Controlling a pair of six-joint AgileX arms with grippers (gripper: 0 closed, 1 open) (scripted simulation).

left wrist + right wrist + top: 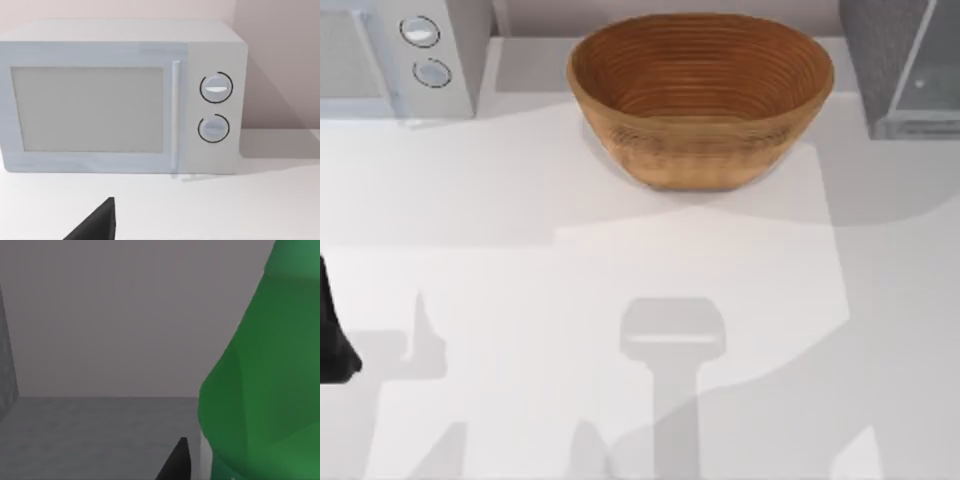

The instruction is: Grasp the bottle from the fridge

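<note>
Up close, the green bottle (265, 380) is seen standing inside the grey fridge (905, 70), reached by the right gripper; whether its fingers are closed cannot be told. The left arm (335, 340) is parked at the table's left edge.

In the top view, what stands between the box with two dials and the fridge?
In the top view, the woven bowl stands between the box with two dials at left and the fridge at right.

A brown woven wicker bowl (700, 95) sits at upper centre of the white table (620, 290) in the top view. A light grey boxy microwave with two round dials (405, 55) occupies the upper left corner, well apart from it
</note>
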